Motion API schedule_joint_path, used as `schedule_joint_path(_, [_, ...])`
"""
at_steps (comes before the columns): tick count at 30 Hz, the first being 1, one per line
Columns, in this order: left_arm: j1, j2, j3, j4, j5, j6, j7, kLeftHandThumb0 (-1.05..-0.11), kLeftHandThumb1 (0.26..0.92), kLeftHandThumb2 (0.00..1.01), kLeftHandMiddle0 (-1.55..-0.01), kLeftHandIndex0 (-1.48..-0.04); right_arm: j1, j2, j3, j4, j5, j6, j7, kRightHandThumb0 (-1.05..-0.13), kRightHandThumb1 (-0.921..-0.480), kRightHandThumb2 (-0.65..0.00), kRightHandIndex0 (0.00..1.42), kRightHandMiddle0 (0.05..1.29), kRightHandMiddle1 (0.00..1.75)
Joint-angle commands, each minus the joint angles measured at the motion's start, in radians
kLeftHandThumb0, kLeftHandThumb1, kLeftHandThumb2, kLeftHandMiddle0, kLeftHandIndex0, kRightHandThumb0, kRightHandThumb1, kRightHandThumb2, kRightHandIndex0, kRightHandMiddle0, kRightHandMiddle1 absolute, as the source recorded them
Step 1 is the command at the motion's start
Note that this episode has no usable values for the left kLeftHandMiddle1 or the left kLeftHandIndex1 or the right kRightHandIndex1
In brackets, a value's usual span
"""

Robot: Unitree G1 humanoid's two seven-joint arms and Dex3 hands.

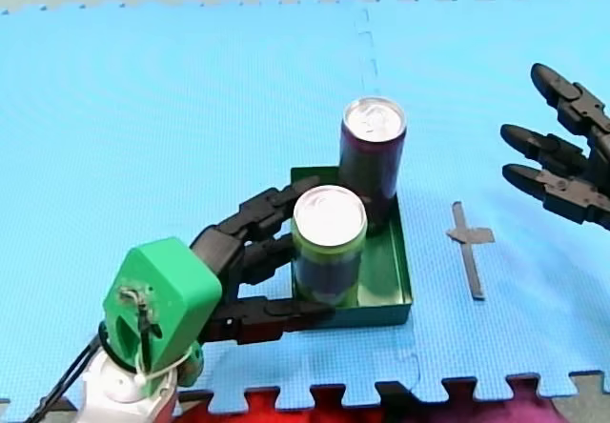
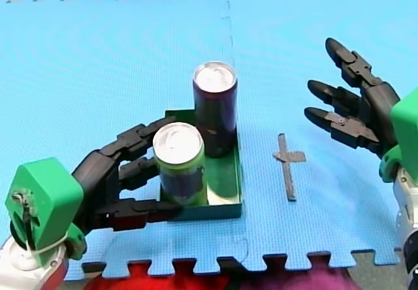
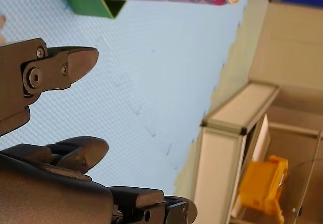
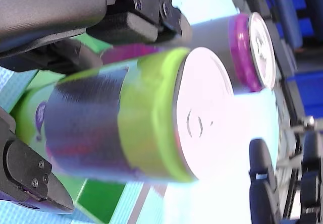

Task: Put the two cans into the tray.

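Note:
A green tray (image 1: pixel 401 269) lies on the blue foam mat. In its far part stands a tall purple can (image 1: pixel 372 156), upright. A shorter can with a green rim (image 1: pixel 329 242) stands upright in the near part of the tray. My left hand (image 1: pixel 316 251) reaches in around this can, fingers (image 1: pixel 272 209) behind it and thumb (image 1: pixel 276 313) over the tray's front wall. In the second wrist view the green can (image 4: pixel 126 118) sits between the fingers (image 4: pixel 136 19) and the thumb (image 4: pixel 30 183), with a gap at the thumb. My right hand (image 1: pixel 519 137) hangs over the mat right of the tray.
A grey cross-shaped strip (image 1: pixel 469 251) lies flat on the mat (image 1: pixel 143 109) between the tray and my right hand. The mat's toothed front edge (image 1: pixel 381 394) runs just before the tray. In the first wrist view a cabinet (image 3: pixel 237 148) stands beyond the mat's edge.

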Motion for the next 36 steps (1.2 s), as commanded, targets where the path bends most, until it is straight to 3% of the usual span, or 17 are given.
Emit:
schedule_joint_path(1, [-0.002,0.013,-0.004,0.011,0.002,-0.007,-0.015,-0.878,0.682,0.01,-0.43,-0.16,0.001,-0.004,-0.002,0.005,0.004,0.001,0.002,-1.048,-0.921,-0.124,0.43,0.12,0.00])
schedule_joint_path(15, [-0.001,0.027,-0.002,0.019,0.003,-0.043,-0.027,-0.951,0.715,0.00,-0.40,-0.13,0.000,-0.007,-0.004,0.014,0.004,-0.002,0.003,-1.048,-0.921,-0.115,0.42,0.12,0.00])
schedule_joint_path(17, [0.000,0.027,-0.001,0.025,0.004,-0.061,-0.028,-0.873,0.654,0.00,-0.41,-0.13,0.000,-0.006,-0.004,0.015,0.003,-0.002,0.002,-1.048,-0.921,-0.114,0.42,0.12,0.00])
schedule_joint_path(21, [-0.001,0.027,0.001,0.032,0.000,-0.076,-0.033,-0.821,0.617,0.00,-0.42,-0.13,0.000,-0.005,-0.005,0.018,0.004,-0.001,0.002,-1.048,-0.921,-0.112,0.42,0.12,0.00])
schedule_joint_path(29, [0.000,0.023,0.002,0.027,0.003,-0.071,-0.026,-0.800,0.594,0.00,-0.37,-0.12,-0.002,-0.006,-0.007,0.029,0.003,-0.003,0.001,-1.048,-0.921,-0.118,0.42,0.12,0.00])
schedule_joint_path(36, [0.014,0.014,0.006,0.042,0.047,-0.176,0.033,-0.811,0.590,0.00,-0.35,-0.12,0.000,-0.007,-0.011,0.035,0.006,-0.006,0.011,-1.048,-0.921,-0.120,0.42,0.12,0.00])
